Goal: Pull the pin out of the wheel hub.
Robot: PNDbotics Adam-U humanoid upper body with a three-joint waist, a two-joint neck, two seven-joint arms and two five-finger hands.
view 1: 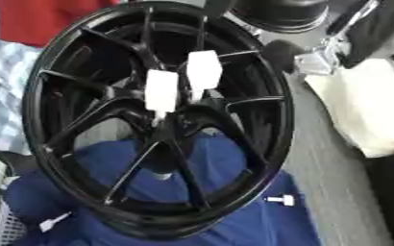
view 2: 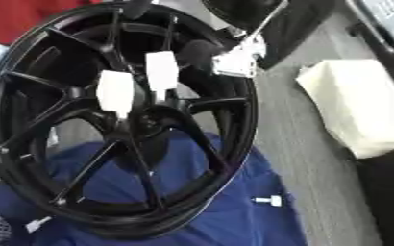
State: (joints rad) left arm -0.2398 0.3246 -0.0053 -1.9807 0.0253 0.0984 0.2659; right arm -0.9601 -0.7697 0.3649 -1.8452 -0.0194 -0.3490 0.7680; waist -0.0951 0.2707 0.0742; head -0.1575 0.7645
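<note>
A black multi-spoke wheel (view 1: pixel 259 144) stands tilted on a blue cloth (view 1: pixel 251 226). Two white pins stick out of its hub side by side, one (view 1: pixel 161 91) on the left and one (view 1: pixel 203 69) a little higher on the right. My right arm comes in from the upper right with a silver wrist part (view 2: pixel 234 60). My right hand (view 2: pixel 199 50) shows as two spread dark fingers, one at the wheel's upper right rim, right of the pins, and one at the top edge, both apart from the pins. My left hand is out of sight.
A loose white pin (view 1: pixel 280 200) lies on the blue cloth right of the wheel, and another white piece (view 1: pixel 53 222) lies at the lower left. A cream box (view 1: pixel 368 110) sits on the grey surface (view 1: pixel 335 192) at the right. Red cloth (view 1: pixel 41 19) and checked cloth (view 1: pixel 3 96) lie on the left.
</note>
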